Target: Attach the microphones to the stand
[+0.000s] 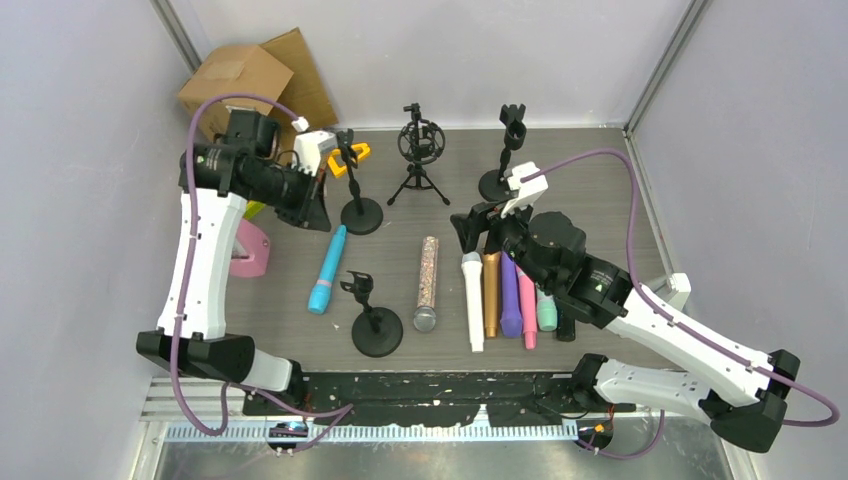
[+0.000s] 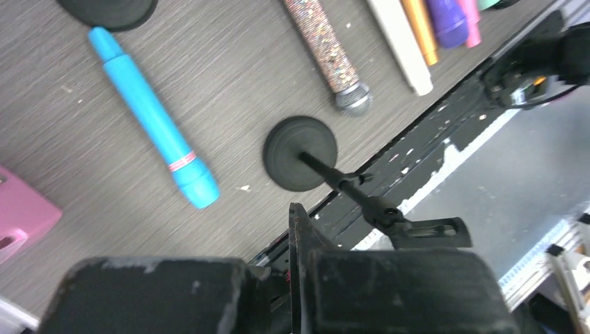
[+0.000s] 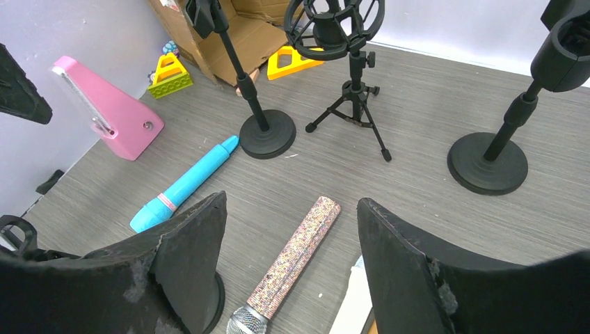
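Observation:
Several microphones lie on the table: cyan (image 1: 328,268), silver-glitter (image 1: 427,283), then a close row of white (image 1: 472,300), gold (image 1: 491,293), purple (image 1: 510,295), pink (image 1: 526,312), mint green (image 1: 546,310) and black (image 1: 566,326). Empty stands: front (image 1: 376,322), rear left (image 1: 360,190), rear right (image 1: 502,150), and a tripod shock mount (image 1: 418,148). My left gripper (image 1: 318,212) is shut and empty, raised beside the rear left stand; its view shows the front stand (image 2: 300,153) and cyan microphone (image 2: 149,118). My right gripper (image 1: 470,230) is open and empty above the glitter microphone (image 3: 292,261) and the white one (image 3: 355,306).
A pink wedge-shaped object (image 1: 248,250) stands at the left wall. A cardboard box (image 1: 255,80) fills the back left corner, with yellow toy pieces (image 3: 296,59) near it. The table's near edge is a black rail (image 2: 431,118).

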`<state>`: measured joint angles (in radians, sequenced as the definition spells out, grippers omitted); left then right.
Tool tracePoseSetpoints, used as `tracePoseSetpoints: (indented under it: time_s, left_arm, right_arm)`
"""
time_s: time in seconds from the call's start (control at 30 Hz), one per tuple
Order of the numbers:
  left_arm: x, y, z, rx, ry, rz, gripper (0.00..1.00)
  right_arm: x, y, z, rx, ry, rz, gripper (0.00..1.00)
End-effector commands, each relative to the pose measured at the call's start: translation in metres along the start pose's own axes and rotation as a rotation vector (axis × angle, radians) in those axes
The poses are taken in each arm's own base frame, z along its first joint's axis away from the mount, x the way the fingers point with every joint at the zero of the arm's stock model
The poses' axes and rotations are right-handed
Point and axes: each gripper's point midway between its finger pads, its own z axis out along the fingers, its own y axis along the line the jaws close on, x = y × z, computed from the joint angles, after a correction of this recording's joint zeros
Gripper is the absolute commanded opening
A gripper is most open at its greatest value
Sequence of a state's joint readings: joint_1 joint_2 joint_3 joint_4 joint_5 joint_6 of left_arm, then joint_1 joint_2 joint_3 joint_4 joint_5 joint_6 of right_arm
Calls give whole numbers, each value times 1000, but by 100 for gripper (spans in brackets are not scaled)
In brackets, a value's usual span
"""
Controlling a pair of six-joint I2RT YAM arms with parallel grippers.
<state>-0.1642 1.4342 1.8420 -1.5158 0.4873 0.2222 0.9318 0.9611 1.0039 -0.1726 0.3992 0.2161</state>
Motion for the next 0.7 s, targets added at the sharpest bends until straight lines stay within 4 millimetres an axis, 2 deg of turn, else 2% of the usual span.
tracePoseSetpoints:
  time_s: [0.0,0.03,0.1,0.2,0.3,0.33,0.5,0.63,0.67]
  left_arm:
    - [22,-42,-21,221,56,-111,0]
    - [23,-44,-21,233,53,-113,2]
    - [25,-48,-20,253,56,-123,35]
    - [28,-41,-17,217,75,-128,63]
    - [29,-30,-16,155,78,-120,97]
    - [28,-27,-16,129,71,-121,99]
    - [28,-12,-15,28,23,-96,100]
    - [31,0,-16,-62,-37,-49,99]
    - [31,5,-16,-87,-51,-37,100]
  right_arm:
    - [-17,-2,-8,2,-52,28,74]
    - [-16,-3,-8,2,-49,27,73]
    - [-15,-4,-10,5,-50,25,76]
    - [-14,-6,-12,12,-45,21,83]
    - [-12,-10,-14,23,-39,18,99]
    - [-13,-10,-15,24,-39,19,97]
    - [-11,-17,-19,53,-22,26,95]
    - [-7,-32,-20,101,7,43,95]
    - [-6,-43,-19,132,8,51,95]
